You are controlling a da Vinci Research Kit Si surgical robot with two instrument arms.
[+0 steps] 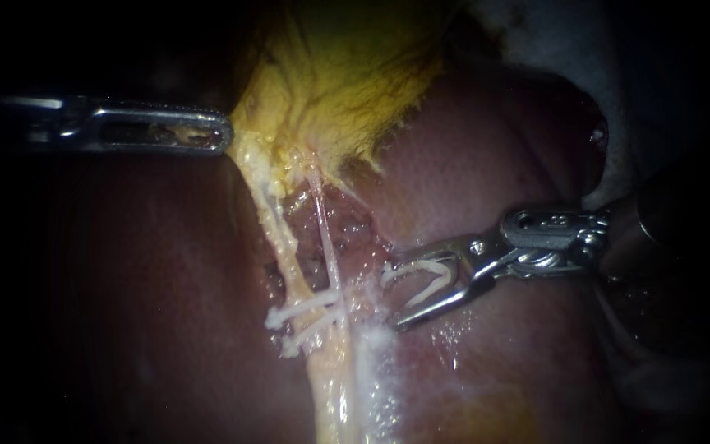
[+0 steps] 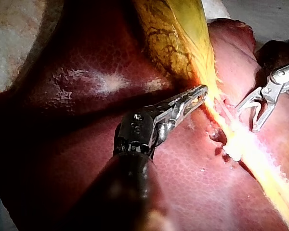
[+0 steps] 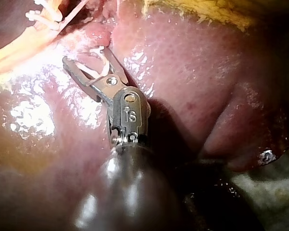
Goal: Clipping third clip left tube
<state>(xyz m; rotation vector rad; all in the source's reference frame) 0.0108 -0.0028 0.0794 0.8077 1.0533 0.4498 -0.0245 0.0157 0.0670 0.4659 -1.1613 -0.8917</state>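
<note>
While left (image 1: 215, 131) grips gallbladder (image 1: 347, 74), right (image 1: 394, 296) holds clip (image 1: 417, 268)

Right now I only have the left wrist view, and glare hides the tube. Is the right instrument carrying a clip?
Observer: Yes. The right wrist view shows a white clip held between both jaws of the right instrument, which stand wide apart.
Operator: Anything on the tube already?
Observer: The endoscope view shows two clips across the left tube, close together.
Operator: Where are the right jaws against those?
Observer: In the endoscope view they are beside the two clips, about level with them, and not touching the left tube.
</note>
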